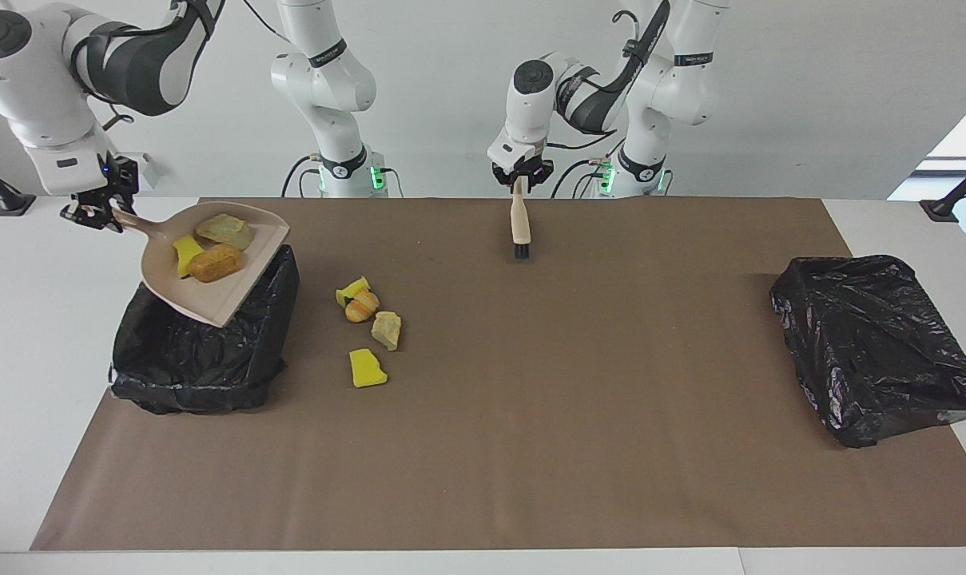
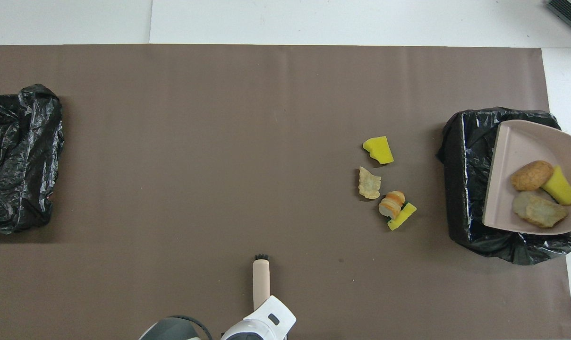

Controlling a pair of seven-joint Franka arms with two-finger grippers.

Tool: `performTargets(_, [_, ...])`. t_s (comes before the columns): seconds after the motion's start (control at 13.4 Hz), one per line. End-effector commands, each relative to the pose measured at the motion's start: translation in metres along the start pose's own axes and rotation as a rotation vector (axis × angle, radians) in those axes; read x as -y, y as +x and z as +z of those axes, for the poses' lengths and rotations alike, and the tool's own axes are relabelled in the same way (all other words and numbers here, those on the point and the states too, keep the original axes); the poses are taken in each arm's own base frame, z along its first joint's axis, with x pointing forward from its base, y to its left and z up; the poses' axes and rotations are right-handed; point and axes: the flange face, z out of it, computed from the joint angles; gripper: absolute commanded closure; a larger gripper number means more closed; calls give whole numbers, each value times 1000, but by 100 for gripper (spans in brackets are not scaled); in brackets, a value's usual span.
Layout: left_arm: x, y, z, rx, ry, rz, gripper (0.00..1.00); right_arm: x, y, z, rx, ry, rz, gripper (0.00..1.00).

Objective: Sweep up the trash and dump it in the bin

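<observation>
My right gripper [image 1: 97,214] is shut on the handle of the pale pink dustpan [image 1: 180,294], which hangs tilted over the black-lined bin [image 1: 203,351] at the right arm's end. Three pieces of trash lie in the pan: a yellow sponge chunk [image 1: 185,254], a beige lump [image 1: 225,230] and an orange-brown piece [image 1: 216,262]. Several more scraps [image 1: 368,319] lie on the mat beside the bin. From overhead the dustpan [image 2: 514,151] covers part of the bin [image 2: 464,156]. My left gripper [image 1: 519,182] is opening around a brush [image 1: 519,228] that hangs bristles down over the mat's edge by the robots.
A second black bag-lined bin [image 1: 874,343] sits at the left arm's end of the table. A brown mat [image 1: 570,415] covers most of the white table. The loose scraps [image 2: 384,184] lie between the brush [image 2: 261,278] and the bin.
</observation>
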Motion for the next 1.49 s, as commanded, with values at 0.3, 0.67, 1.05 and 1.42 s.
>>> performTargets(0.3, [8, 96, -50, 45, -50, -4, 0, -19, -40, 30, 272, -105, -126, 100])
performTargets(0.67, [89, 176, -187, -40, -43, 86, 0, -25, -29, 38, 464, -147, -280, 100])
performTargets(1.05, [183, 202, -292, -78, -31, 139, 0, -28, -15, 32, 541, -161, -345, 100])
performTargets(1.42, [255, 191, -368, -110, -10, 161, 0, -28, -8, 32, 568, -168, -374, 100])
